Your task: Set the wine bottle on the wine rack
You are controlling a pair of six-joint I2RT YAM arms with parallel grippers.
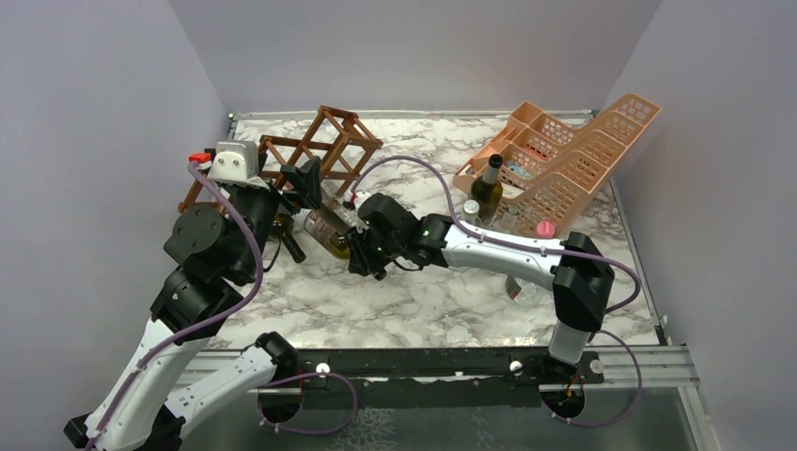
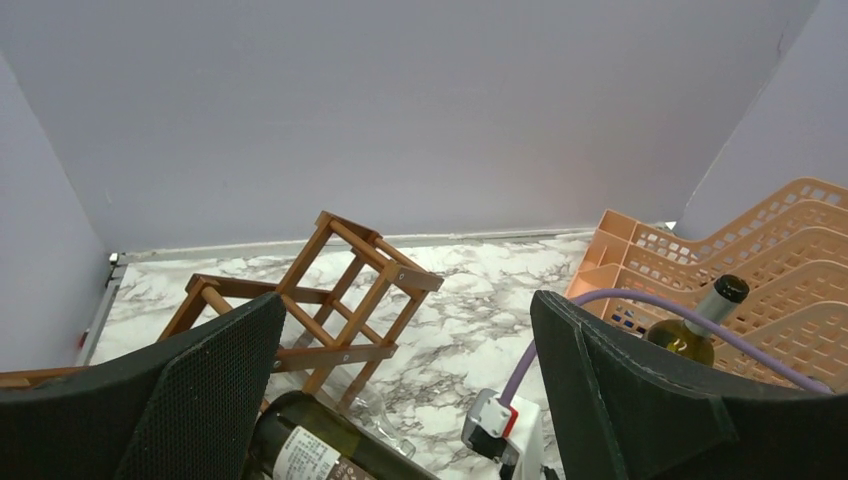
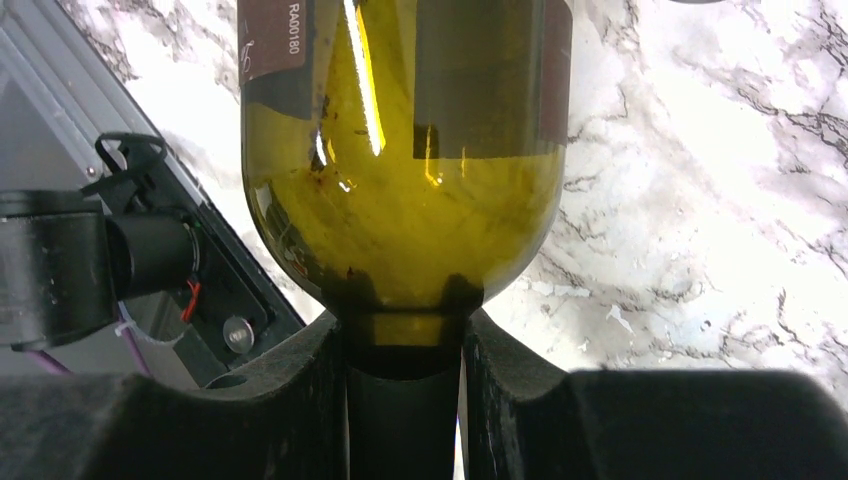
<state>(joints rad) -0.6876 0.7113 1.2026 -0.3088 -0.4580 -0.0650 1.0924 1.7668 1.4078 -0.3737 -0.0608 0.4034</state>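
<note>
The wine bottle (image 3: 400, 180) lies roughly level over the left-centre of the marble tabletop (image 1: 423, 301), just to the near side of the brown wooden wine rack (image 2: 335, 352). Its base points toward the rack and the left arm, its neck toward the right arm. The right pincer (image 3: 403, 345) is clenched on the neck, just below the shoulder, with one black finger on each side of the glass. Whether the body rests on the tabletop or hangs just clear of it cannot be told. The left pincer (image 2: 408, 305) is released, its fingers spread wide, and hovers above the labelled body holding nothing. The bottle is stiff green glass, smooth and likely slippery, and it would break if dropped. Most of its weight probably sits well out from the neck, so a neck grip alone will tend to let the base droop or twist. A second hold round the wide body, where the paper label gives some friction, would likely steady it. The rack stands tilted, so a cell mouth has to be lined up with care. A second bottle (image 1: 487, 191) stands upright beside the peach basket rack (image 1: 573, 160), far right.
</note>
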